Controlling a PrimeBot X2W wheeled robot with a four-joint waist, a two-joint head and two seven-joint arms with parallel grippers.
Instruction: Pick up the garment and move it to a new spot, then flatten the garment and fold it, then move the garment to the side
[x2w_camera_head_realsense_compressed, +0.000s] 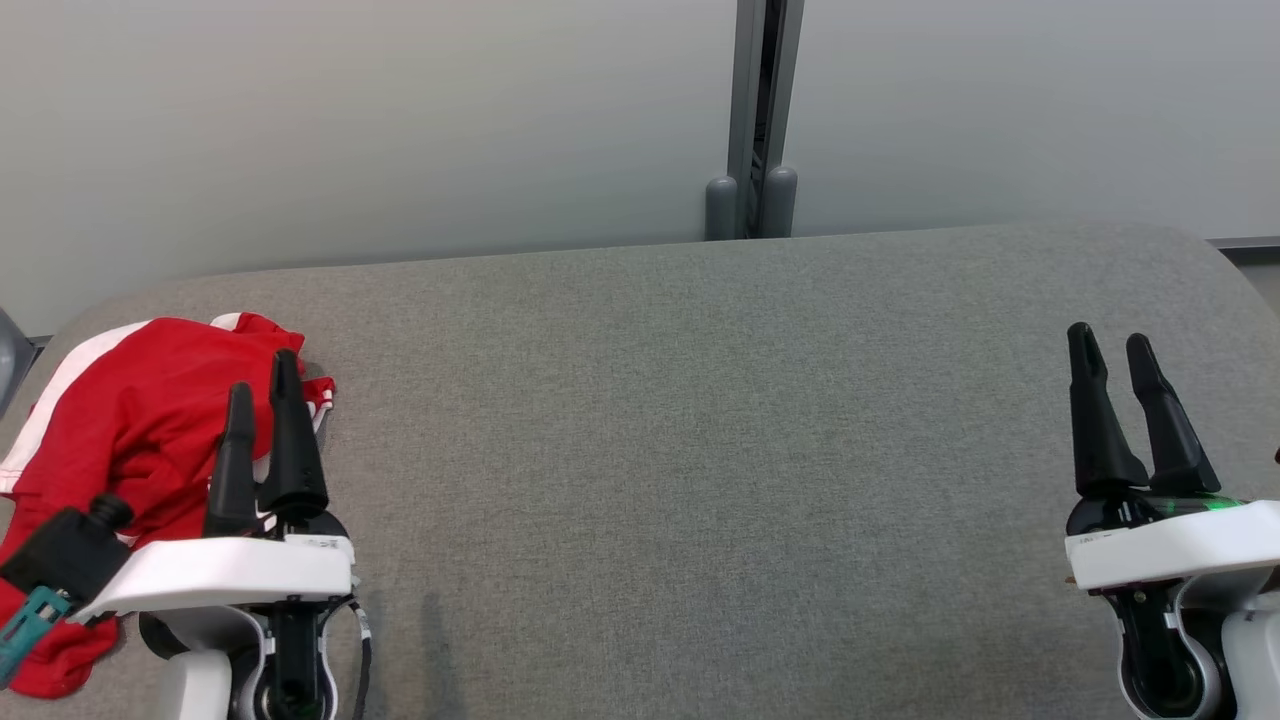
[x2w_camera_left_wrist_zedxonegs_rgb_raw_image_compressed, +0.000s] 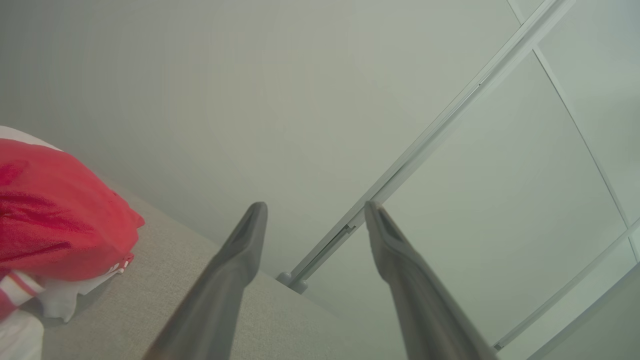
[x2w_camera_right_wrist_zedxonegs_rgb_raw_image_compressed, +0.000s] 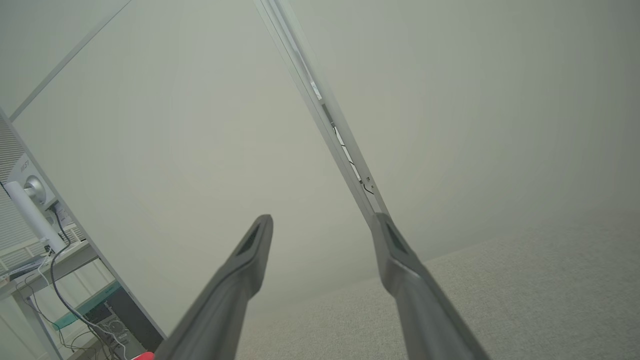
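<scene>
A crumpled red garment (x2w_camera_head_realsense_compressed: 130, 430) with white stripes lies heaped at the far left of the grey padded surface (x2w_camera_head_realsense_compressed: 700, 450). My left gripper (x2w_camera_head_realsense_compressed: 262, 380) hovers over the garment's right edge, open, with nothing between its fingers. In the left wrist view the garment (x2w_camera_left_wrist_zedxonegs_rgb_raw_image_compressed: 55, 220) bulges at the left, apart from the spread left gripper (x2w_camera_left_wrist_zedxonegs_rgb_raw_image_compressed: 316, 207). Far to the right, my right gripper (x2w_camera_head_realsense_compressed: 1110, 345) is open and holds nothing. In the right wrist view the right gripper (x2w_camera_right_wrist_zedxonegs_rgb_raw_image_compressed: 322, 220) points over bare padding towards the wall.
A pale partition wall (x2w_camera_head_realsense_compressed: 400, 130) with a grey vertical post (x2w_camera_head_realsense_compressed: 760, 120) runs behind the surface. The padding's rounded back edge curves down at both ends. A desk with cables and a monitor stand (x2w_camera_right_wrist_zedxonegs_rgb_raw_image_compressed: 35, 220) shows at the right wrist view's left edge.
</scene>
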